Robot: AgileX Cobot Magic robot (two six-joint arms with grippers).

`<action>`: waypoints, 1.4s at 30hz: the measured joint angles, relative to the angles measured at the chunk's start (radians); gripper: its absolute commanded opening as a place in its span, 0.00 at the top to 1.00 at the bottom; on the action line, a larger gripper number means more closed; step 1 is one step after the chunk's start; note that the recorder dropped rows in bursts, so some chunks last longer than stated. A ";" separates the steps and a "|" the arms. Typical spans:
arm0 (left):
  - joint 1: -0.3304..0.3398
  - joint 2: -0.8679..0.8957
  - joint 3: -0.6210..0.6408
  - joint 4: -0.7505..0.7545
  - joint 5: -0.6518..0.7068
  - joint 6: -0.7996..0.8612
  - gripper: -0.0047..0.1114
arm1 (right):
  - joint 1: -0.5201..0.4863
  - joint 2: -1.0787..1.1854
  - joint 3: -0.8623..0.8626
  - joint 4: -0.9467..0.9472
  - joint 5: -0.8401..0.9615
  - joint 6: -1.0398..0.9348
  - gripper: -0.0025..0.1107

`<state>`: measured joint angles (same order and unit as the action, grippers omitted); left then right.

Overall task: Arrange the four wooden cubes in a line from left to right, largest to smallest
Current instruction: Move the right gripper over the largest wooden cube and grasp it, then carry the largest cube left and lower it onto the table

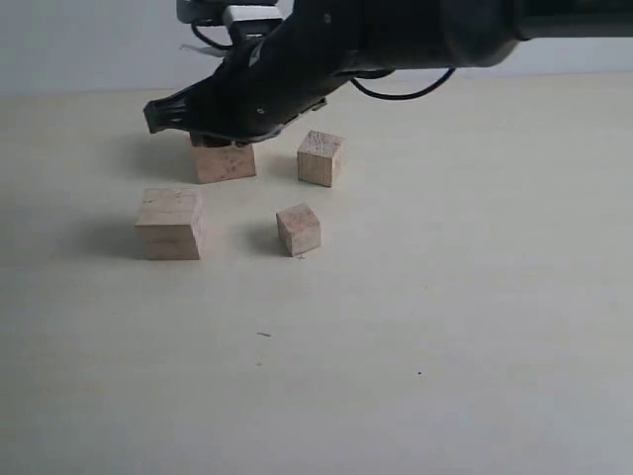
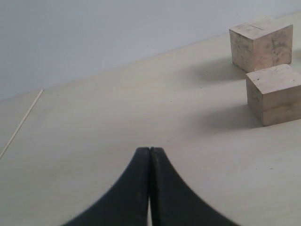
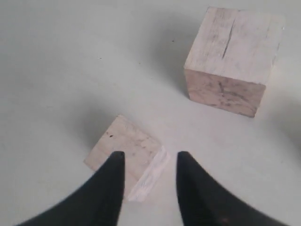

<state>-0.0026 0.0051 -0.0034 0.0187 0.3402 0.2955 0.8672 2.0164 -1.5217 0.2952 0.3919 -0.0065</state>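
Four wooden cubes stand on the pale table (image 1: 465, 297). A darker mottled cube (image 1: 226, 163) is at the back left, with its top hidden under my right arm (image 1: 287, 69). A big pale cube (image 1: 170, 226) stands in front of it. A smaller cube (image 1: 319, 158) and the smallest (image 1: 299, 230) sit further right. In the right wrist view my right gripper (image 3: 148, 157) is open over a small angled cube (image 3: 124, 146). Contact cannot be told. A large cracked cube (image 3: 230, 52) lies beyond. My left gripper (image 2: 150, 150) is shut on nothing, apart from the mottled cube (image 2: 261, 42) and the pale cube (image 2: 275, 94).
A pale wall (image 1: 79, 45) rises behind the table's far edge. A black cable (image 1: 396, 95) loops under the right arm. A thin light line (image 2: 21, 123) runs across the table at the left side of the left wrist view.
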 measured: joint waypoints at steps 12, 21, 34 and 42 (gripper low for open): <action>0.000 0.000 0.000 0.000 0.000 0.000 0.96 | 0.002 0.190 -0.244 -0.170 -0.024 0.001 0.05; 0.000 0.000 0.000 0.000 0.000 0.000 0.96 | -0.003 0.347 -0.424 -0.385 -0.018 0.267 0.05; 0.000 0.000 0.000 0.000 0.000 0.000 0.96 | -0.021 0.471 -0.608 -0.585 0.048 0.485 0.05; 0.000 0.000 0.000 0.000 0.000 0.000 0.96 | -0.022 0.539 -0.653 -0.602 0.058 0.489 0.05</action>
<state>-0.0026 0.0051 -0.0034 0.0187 0.3402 0.2955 0.8449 2.5551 -2.1744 -0.3065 0.4498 0.4822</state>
